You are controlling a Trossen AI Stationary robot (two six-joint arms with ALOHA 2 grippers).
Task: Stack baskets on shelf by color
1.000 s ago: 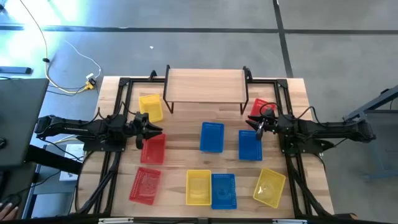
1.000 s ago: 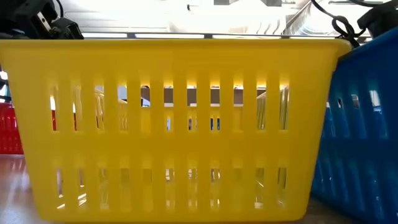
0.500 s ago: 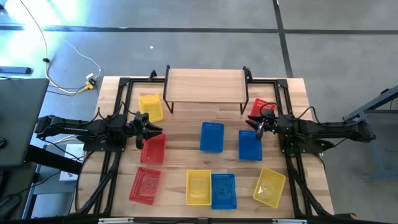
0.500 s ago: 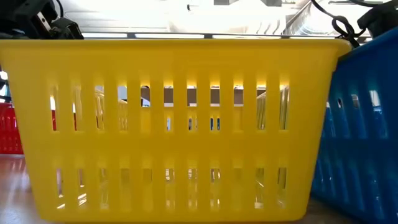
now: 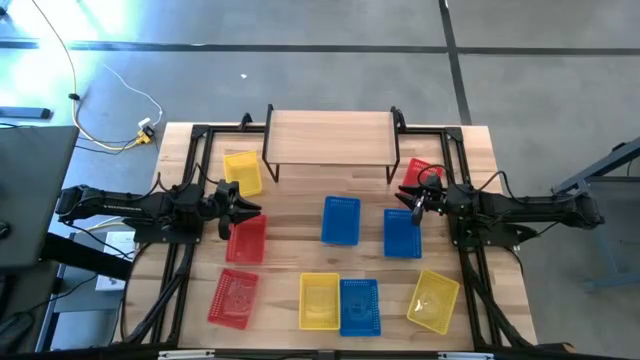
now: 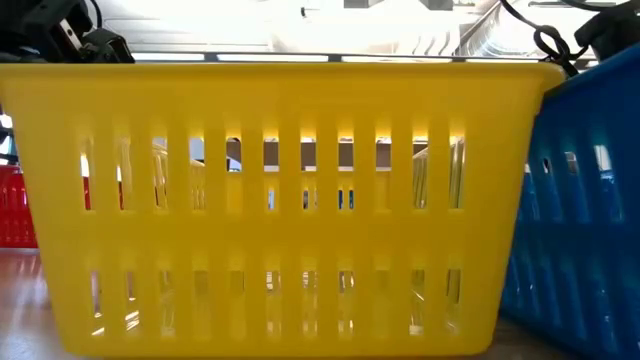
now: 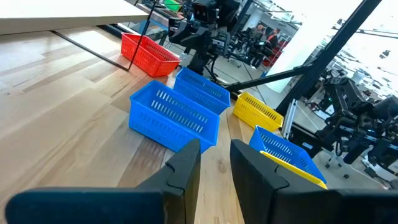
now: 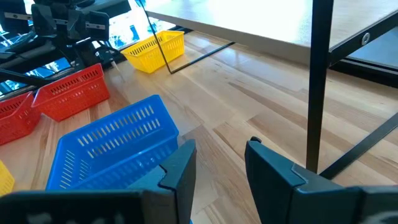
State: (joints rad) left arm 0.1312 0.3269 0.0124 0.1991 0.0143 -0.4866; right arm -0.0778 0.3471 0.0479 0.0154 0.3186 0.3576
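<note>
At the near edge of the wooden table (image 5: 290, 225), a red basket (image 5: 233, 298), a yellow basket (image 5: 319, 300), a blue basket (image 5: 359, 305) and a tilted yellow basket (image 5: 434, 299) are laid in a row. Farther, the left gripper (image 5: 252, 209) is held over another red basket (image 5: 246, 240) and the right gripper (image 5: 404, 202) over a blue one (image 5: 402, 233); both are empty, with a narrow gap between the fingers. The shelf (image 5: 331, 138) is seen bare at the far edge. A grey floor (image 5: 300, 60) with cables (image 5: 110, 125) lies beyond
</note>
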